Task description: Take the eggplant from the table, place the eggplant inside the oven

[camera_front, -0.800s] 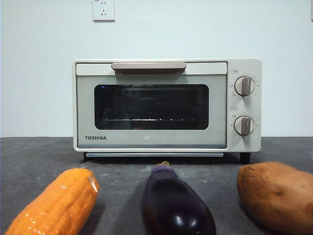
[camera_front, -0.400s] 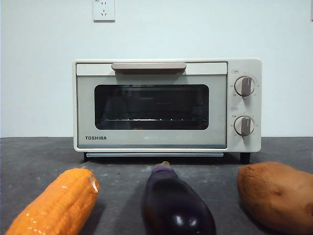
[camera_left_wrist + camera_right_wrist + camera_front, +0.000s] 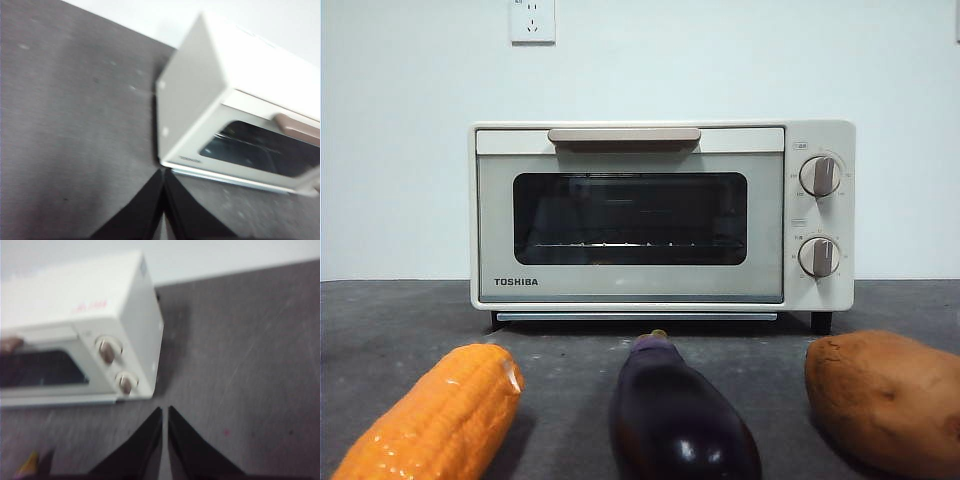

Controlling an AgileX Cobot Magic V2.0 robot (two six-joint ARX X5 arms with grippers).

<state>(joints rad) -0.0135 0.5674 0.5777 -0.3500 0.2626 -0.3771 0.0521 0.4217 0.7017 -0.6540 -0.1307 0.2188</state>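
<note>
The dark purple eggplant (image 3: 680,420) lies on the grey table (image 3: 570,360) at the front centre, stem end toward the oven. The cream Toshiba oven (image 3: 660,215) stands behind it with its door closed; its side and window show in the left wrist view as the oven (image 3: 225,115) and its knob end in the right wrist view as the oven (image 3: 90,335). My left gripper (image 3: 164,175) hangs shut above bare table off the oven's left corner. My right gripper (image 3: 165,412) hangs shut above the table off the oven's right corner. Neither gripper appears in the front view.
An orange corn cob (image 3: 435,420) lies left of the eggplant and a brown sweet potato (image 3: 885,400) lies to its right. A white wall with a socket (image 3: 532,20) stands behind the oven.
</note>
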